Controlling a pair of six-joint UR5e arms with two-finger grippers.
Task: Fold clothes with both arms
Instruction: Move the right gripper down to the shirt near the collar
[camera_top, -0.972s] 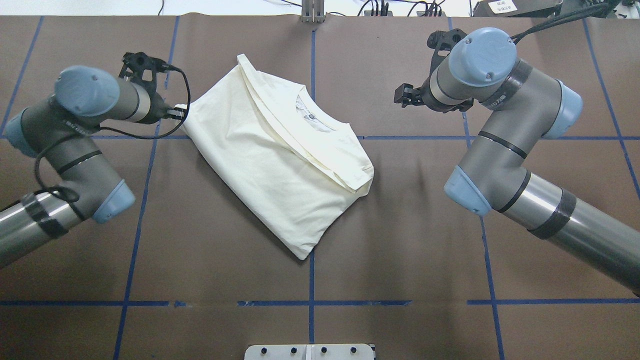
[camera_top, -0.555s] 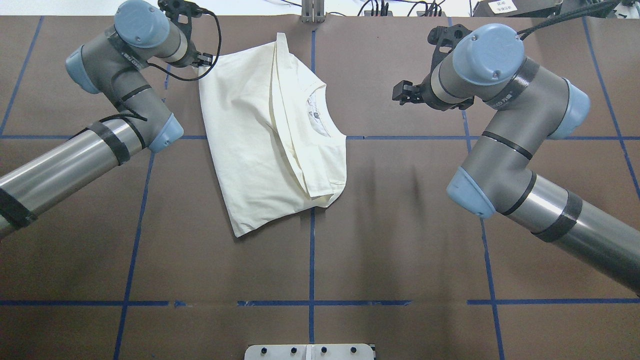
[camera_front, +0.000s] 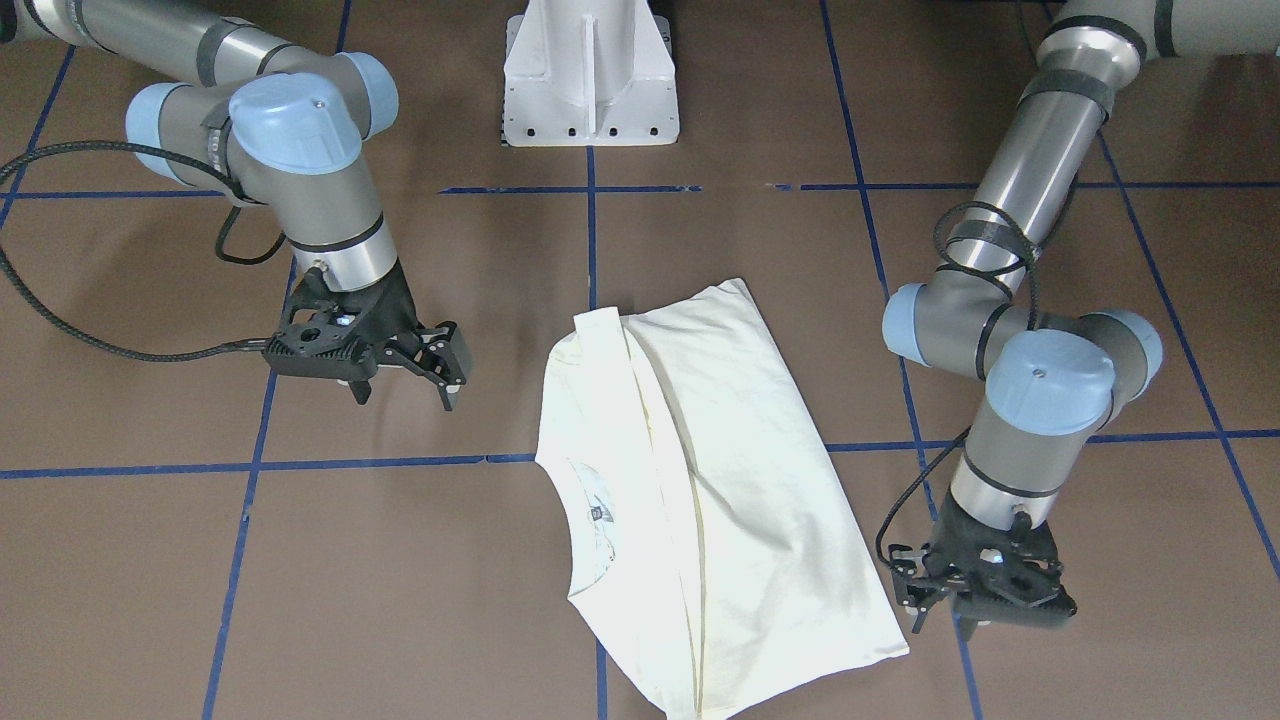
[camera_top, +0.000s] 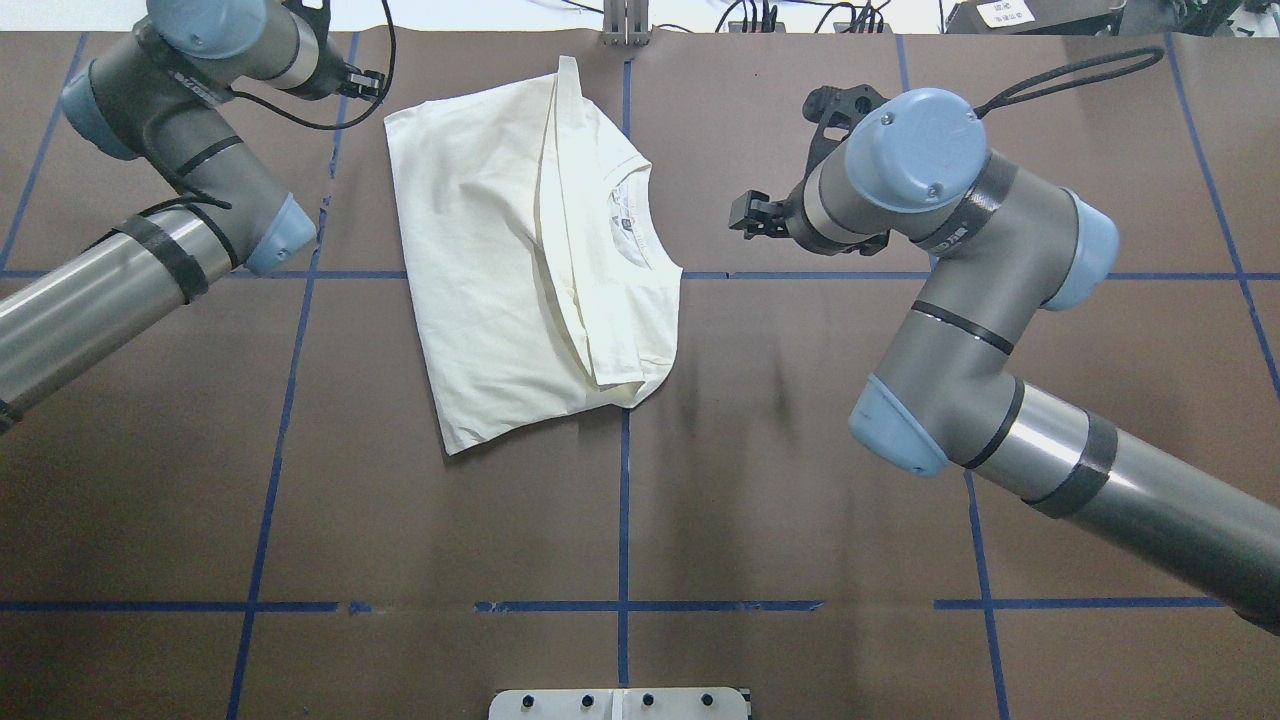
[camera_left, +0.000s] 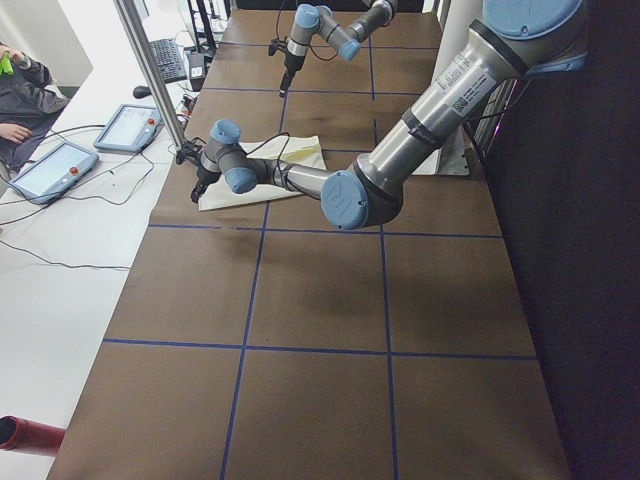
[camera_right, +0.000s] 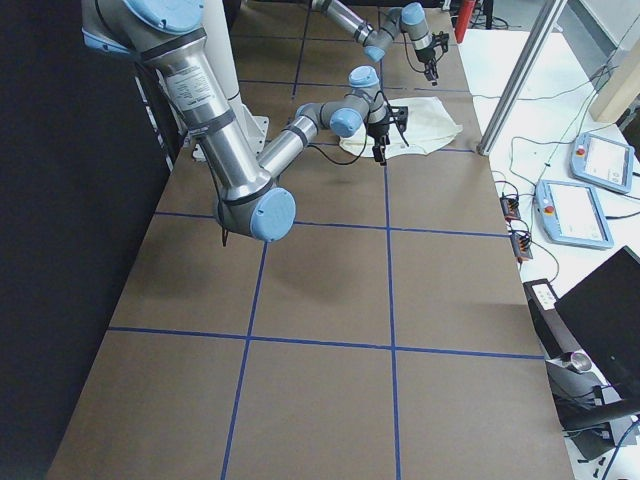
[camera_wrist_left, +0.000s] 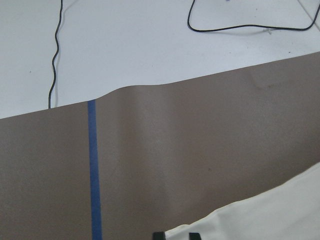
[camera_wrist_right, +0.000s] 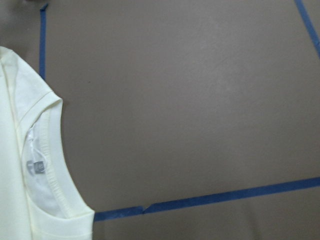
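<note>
The brown table (camera_top: 800, 500), marked off with blue tape lines (camera_top: 623, 520), carries one garment in its far half, left of centre in the overhead view.

The left arm (camera_top: 150, 270) reaches to the far-left edge. The right arm (camera_top: 1000, 300) is bent over the right half, wrist turned toward the garment.

The cream T-shirt (camera_top: 480, 250) lies flat. One side is folded over the body along a lengthwise crease, and the collar (camera_top: 640, 225) faces the right arm. No print shows. Judgement: a partly folded stage, laid at a slight slant to the grid so that each arm can reach one side.

The left claw (camera_front: 908, 603) is raised above the table, just beside the shirt's far-left corner. Its wrist view shows the fingertips (camera_wrist_left: 159, 234) parted by a narrow gap, with the cloth edge visible between them. Contact cannot be confirmed.

The right claw (camera_front: 452, 372) hangs clear of the cloth with its jaws apart, holding nothing. Its camera frames the collar and neck label (camera_wrist_right: 36, 166), probably in preparation for a grasp on that side.
</note>
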